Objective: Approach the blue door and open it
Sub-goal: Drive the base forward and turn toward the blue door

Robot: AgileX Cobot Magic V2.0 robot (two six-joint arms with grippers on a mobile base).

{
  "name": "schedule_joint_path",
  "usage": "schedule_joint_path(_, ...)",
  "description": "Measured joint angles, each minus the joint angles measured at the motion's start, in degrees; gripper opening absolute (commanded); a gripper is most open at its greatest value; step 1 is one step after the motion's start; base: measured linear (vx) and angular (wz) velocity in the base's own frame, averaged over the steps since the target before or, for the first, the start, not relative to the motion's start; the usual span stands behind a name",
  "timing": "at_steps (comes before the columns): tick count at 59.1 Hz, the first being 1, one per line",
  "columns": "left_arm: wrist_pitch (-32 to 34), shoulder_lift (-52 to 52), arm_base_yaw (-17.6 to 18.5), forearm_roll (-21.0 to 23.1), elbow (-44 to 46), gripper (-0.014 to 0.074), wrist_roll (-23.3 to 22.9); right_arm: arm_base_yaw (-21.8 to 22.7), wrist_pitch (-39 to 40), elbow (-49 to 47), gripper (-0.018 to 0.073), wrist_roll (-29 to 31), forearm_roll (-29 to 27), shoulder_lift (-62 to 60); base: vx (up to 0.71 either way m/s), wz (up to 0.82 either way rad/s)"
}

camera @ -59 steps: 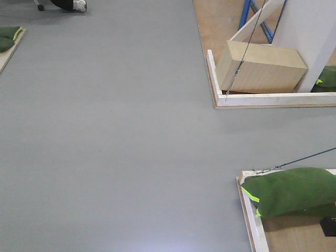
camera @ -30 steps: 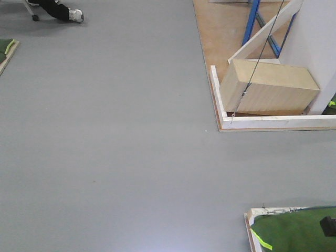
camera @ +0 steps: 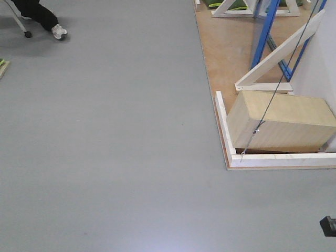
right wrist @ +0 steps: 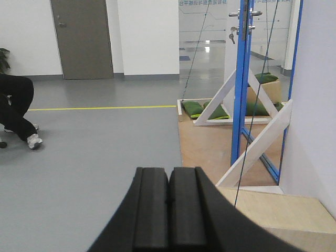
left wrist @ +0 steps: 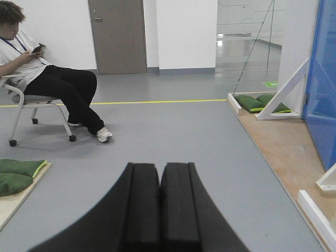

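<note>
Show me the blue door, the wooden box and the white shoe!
blue door [left wrist: 323, 89]: left wrist view, flat panel.
wooden box [camera: 289, 111]: front-facing view, top face.
white shoe [camera: 59, 31]: front-facing view, its upper.

Left wrist view cuts the glossy bright-blue door panel [left wrist: 326, 79] at three o'clock; front view crops the dark-trousered person [camera: 37, 16] at eleven.

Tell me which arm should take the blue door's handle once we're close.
Right, probably. From the right gripper, the blue door sits just right of centre with its lever handle showing; from the left gripper it shows only at the far right edge. Both grippers are shut.
</note>
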State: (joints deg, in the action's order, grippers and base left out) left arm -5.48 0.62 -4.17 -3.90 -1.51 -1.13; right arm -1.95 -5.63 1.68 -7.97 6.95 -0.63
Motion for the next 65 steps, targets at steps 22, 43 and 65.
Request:
schedule_joint_path(22, 0.0, 0.0, 0.0, 0.0, 0.0, 0.0073, 0.0, 0.0, 0.0, 0.0, -0.0001, 0.0, 0.0, 0.0, 0.49, 0.01)
schedule_joint_path(43, 0.0, 0.0, 0.0, 0.0, 0.0, 0.0073, 0.0, 0.0, 0.0, 0.0, -0.0001, 0.0, 0.0, 0.0, 0.49, 0.02)
schedule_joint_path(65, 0.0, 0.0, 0.0, 0.0, 0.0, 0.0073, 0.0, 0.0, 0.0, 0.0, -0.0001, 0.0, 0.0, 0.0, 0.5, -0.03)
